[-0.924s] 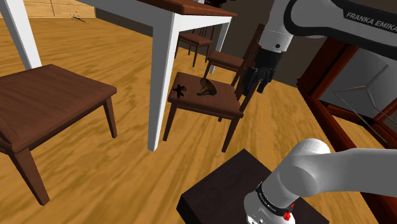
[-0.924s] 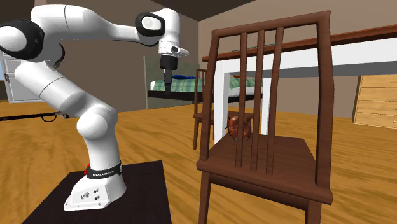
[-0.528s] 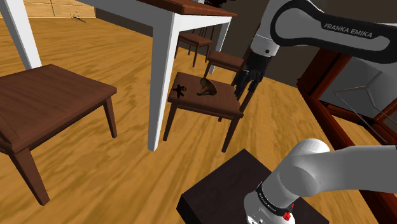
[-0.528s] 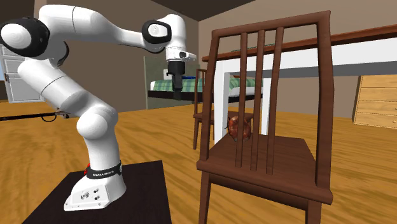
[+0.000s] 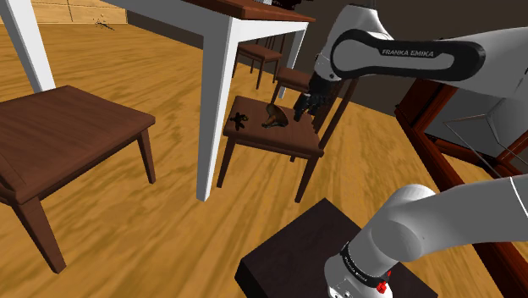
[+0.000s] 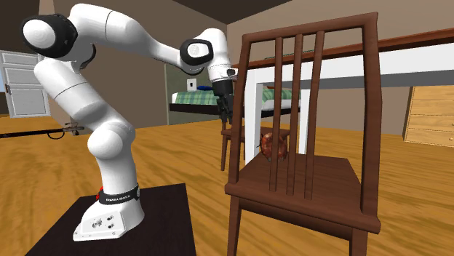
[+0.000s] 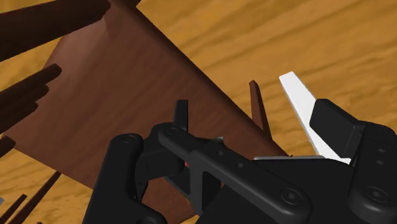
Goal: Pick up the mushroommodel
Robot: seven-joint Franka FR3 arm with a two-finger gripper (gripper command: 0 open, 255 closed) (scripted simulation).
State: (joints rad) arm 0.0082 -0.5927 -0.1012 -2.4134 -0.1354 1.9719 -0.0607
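Note:
The mushroom model [image 5: 275, 118] is a small brown shape lying on the seat of a dark wooden chair [image 5: 272, 138]. In the second exterior view the mushroom [image 6: 272, 145] shows between the chair's back slats. My black gripper [image 5: 303, 111] hangs just to the shoulder view's right of the mushroom, near the chair's back and a little above the seat. Seen from the second exterior view, the gripper [image 6: 225, 114] is left of the chair back and higher than the mushroom. In the wrist view the gripper [image 7: 254, 121] is open, fingers apart, with the brown seat [image 7: 127, 95] beyond them and nothing held.
A small dark object [image 5: 240, 117] lies on the same seat, left of the mushroom. A white table leg [image 5: 216, 102] stands close to the chair's left side. Another brown chair [image 5: 59, 127] is at far left, and more chairs [image 5: 296, 80] stand behind. My dark stand [image 5: 296, 254] is at lower right.
The arm has swung the gripper down and to the shoulder view's left, from beyond the chair back to beside the mushroom. The mushroom and chair have not moved.

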